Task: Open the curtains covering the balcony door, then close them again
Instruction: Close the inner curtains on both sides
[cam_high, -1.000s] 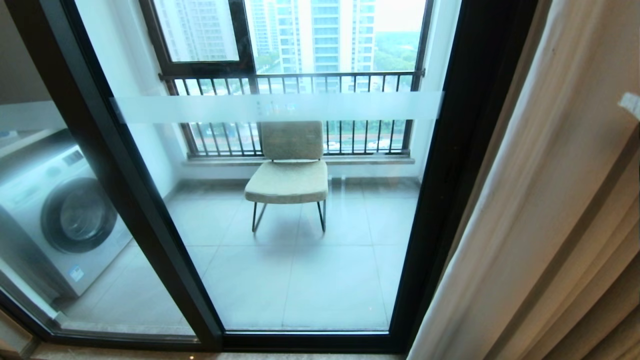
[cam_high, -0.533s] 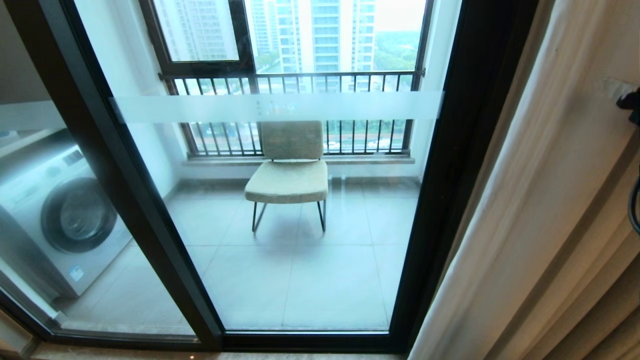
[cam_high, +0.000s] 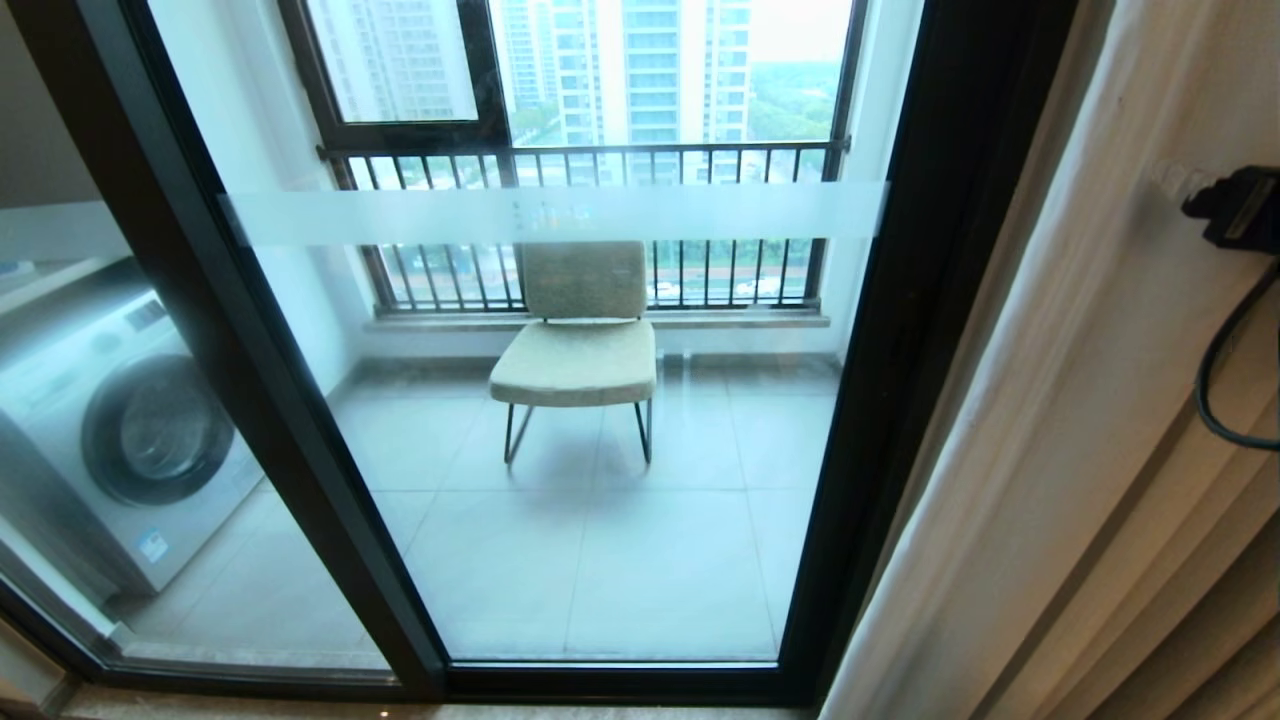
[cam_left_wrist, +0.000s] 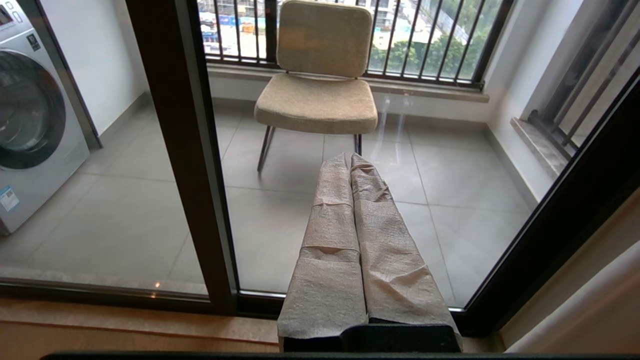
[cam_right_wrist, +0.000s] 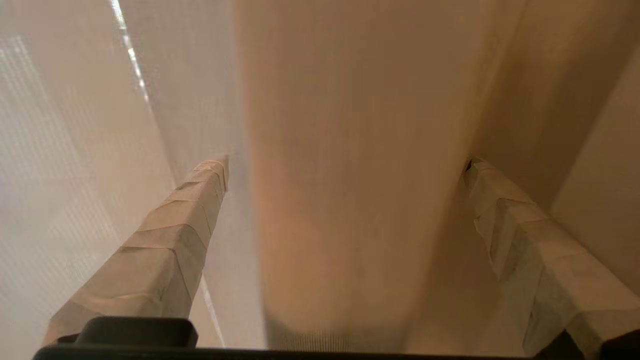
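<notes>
The curtains (cam_high: 1080, 400) hang bunched at the right, thick beige cloth with a thin white sheer (cam_right_wrist: 75, 150) beside it. The balcony door (cam_high: 900, 350) stands uncovered, its glass crossed by a frosted strip (cam_high: 560, 215). My right gripper (cam_right_wrist: 347, 167) is open, its taped fingers (cam_right_wrist: 170, 240) spread wide on either side of a beige curtain fold (cam_right_wrist: 350, 100). In the head view its black wrist (cam_high: 1235, 205) shows at the right edge, against the curtain. My left gripper (cam_left_wrist: 348, 159) is shut and empty, held low in front of the glass.
Behind the glass, a beige chair (cam_high: 580, 340) stands on the tiled balcony floor, with a washing machine (cam_high: 120, 420) at the left. A farther window with black railing bars (cam_high: 600, 160) closes the balcony. A black cable (cam_high: 1215, 390) loops below my right wrist.
My right arm has come into the head view from the right edge and moved leftward along the curtain. The curtains and the left arm have stayed put.
</notes>
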